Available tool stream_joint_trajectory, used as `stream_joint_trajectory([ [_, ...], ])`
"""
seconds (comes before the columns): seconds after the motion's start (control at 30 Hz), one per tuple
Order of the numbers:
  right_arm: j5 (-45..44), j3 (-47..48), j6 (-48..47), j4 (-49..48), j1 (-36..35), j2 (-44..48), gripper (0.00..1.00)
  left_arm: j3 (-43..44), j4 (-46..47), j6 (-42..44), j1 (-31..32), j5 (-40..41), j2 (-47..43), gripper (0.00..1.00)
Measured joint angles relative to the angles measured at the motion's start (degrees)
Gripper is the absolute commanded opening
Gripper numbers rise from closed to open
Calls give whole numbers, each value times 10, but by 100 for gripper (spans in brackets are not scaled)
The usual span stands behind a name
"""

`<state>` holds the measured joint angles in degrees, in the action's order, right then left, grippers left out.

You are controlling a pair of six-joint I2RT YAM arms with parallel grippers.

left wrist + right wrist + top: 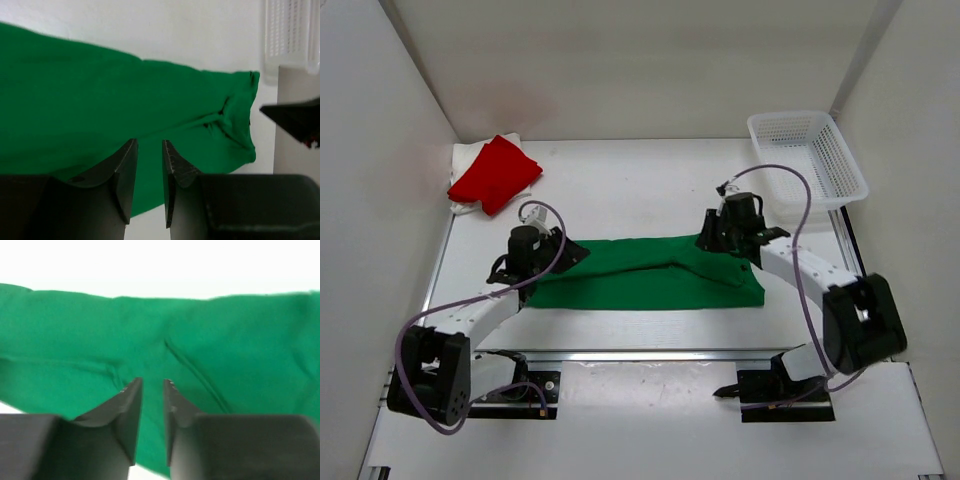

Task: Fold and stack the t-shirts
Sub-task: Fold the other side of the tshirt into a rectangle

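Green t-shirt (pixel 650 275) lay as a long folded band mid-surface. Left jaws and right jaws stood slightly apart over its ends, clamping nothing. Lengthwise fold judged done; next, grasp one end for the crosswise fold.

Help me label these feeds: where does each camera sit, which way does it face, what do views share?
Top external: above and behind the arm bases, looking down on the table; both arms, left gripper, right gripper show.
Left wrist: on the left arm, facing along the green t-shirt toward the basket; left gripper at bottom.
Right wrist: on the right arm, facing the green t-shirt; right gripper at bottom.
Shared: all show the green t-shirt; top and left wrist, the basket.
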<state>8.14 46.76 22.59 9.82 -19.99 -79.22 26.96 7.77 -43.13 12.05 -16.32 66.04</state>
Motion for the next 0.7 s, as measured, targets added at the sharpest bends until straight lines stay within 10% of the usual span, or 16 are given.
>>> stream_joint_trajectory([
  [0.33,3,93,-36,-16,-15,-183,32,-110,37,-7,46,-9,-24,35],
  [0.5,2,93,-44,-15,-24,-190,1,-149,48,-9,28,-15,-35,35],
  [0.7,-31,56,-32,-3,-55,-149,1,-152,55,-11,24,-17,-50,35],
])
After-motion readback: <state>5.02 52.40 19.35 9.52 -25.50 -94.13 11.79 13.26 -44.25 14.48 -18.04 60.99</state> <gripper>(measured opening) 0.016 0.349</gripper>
